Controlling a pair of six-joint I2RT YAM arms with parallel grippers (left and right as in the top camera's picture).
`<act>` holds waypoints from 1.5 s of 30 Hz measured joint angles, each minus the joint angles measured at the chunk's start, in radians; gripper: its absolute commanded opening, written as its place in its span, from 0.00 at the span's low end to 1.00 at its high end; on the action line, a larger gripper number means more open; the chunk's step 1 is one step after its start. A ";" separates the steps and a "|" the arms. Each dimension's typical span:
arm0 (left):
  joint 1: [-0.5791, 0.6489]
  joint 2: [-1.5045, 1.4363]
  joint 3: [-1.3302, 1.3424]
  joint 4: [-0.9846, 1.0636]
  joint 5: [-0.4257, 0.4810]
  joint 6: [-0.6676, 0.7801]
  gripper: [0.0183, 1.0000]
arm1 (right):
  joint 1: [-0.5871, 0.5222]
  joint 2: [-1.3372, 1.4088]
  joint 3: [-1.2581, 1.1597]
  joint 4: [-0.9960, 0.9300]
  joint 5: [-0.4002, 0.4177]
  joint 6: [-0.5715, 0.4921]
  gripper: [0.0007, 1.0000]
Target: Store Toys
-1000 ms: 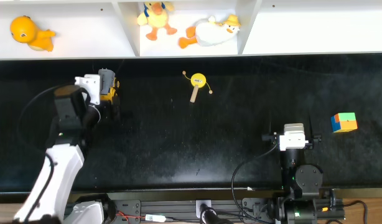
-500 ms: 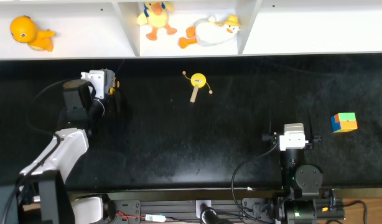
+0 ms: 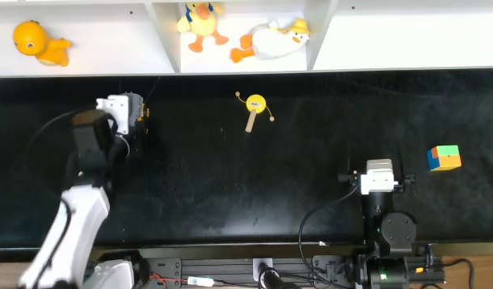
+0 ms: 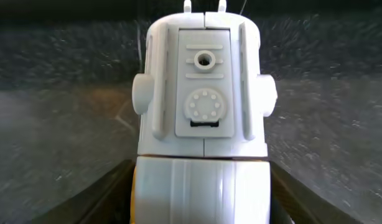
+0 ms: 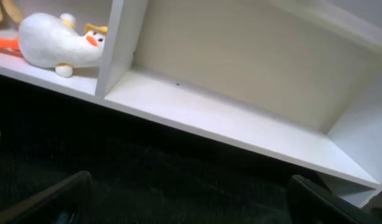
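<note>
Just in front of the shelf's [image 3: 407,48] left compartment, the left tool [image 3: 134,108] is clamped on a white and yellow toy robot [image 4: 203,93], the tool's dark fingers [image 4: 113,190] flanking the toy's lower body while a panelled white face of the toy is turned to the wrist camera. Around the toy spreads the black counter [image 3: 230,185]. Inside that left compartment sits an orange duck [image 3: 39,42]. One bay along, in the shelf's middle compartment, a yellow plush duck [image 3: 201,22] sits beside a white plush duck [image 3: 270,40] lying on its side. On the counter just in front of the middle compartment lies a yellow rattle drum [image 3: 254,107] with a wooden handle. The right tool [image 3: 380,170] hangs well back from the shelf, opposite its right compartment, fingers spread wide. A multicoloured cube [image 3: 443,157] rests on the counter before the same right compartment, nearer the shelf's right end than the right tool
</note>
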 measured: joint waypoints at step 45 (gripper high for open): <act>-0.008 0.507 0.587 -0.074 0.076 -0.026 1.00 | 0.000 0.000 0.000 -0.001 0.000 0.000 1.00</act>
